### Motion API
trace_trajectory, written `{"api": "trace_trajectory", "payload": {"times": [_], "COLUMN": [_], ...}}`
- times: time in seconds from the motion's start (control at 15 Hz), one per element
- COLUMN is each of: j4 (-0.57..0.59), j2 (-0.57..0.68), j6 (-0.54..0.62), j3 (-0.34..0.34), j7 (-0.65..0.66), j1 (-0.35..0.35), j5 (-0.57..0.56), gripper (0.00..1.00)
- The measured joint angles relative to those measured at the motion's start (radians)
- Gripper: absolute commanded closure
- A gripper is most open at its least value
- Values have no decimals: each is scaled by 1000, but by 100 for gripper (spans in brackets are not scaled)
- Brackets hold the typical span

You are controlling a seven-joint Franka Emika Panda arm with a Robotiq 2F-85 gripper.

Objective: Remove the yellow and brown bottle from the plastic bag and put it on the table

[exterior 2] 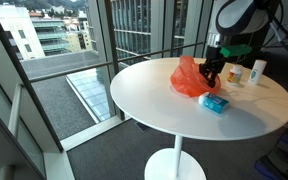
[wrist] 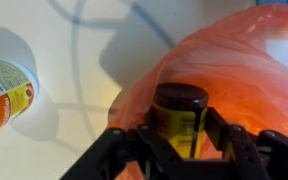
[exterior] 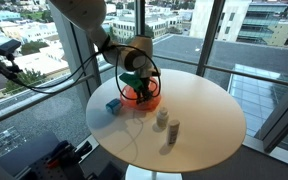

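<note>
While bottle (wrist: 181, 105) sits in bag (wrist: 259, 70), removal is pending.
Gripper (wrist: 181, 128) at six o'clock seemingly pinches it; lift, table (wrist: 64, 70) placement left.

Blue box (exterior 2: 214, 103), two white bottles (exterior 2: 257, 70) (exterior 2: 234, 74)

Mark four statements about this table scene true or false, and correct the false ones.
1. The yellow and brown bottle sits inside the orange plastic bag. True.
2. The gripper straddles that bottle, one finger on each side. True.
3. The blue object lies inside the bag. False: it lies on the table, beside the bag.
4. The table is square. False: it is round.
</note>
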Motion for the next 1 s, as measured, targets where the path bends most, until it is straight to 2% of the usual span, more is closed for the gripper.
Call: {"api": "trace_trajectory", "payload": {"times": [0.47, 1.0], "j4": [-1, -6], "j2": [-40, -116], "j6": [-13, -153], "j3": [41, 55], "j7": [-90, -168], "j1": [-20, -33], "j5": [107, 147], "gripper": [72, 72]}}
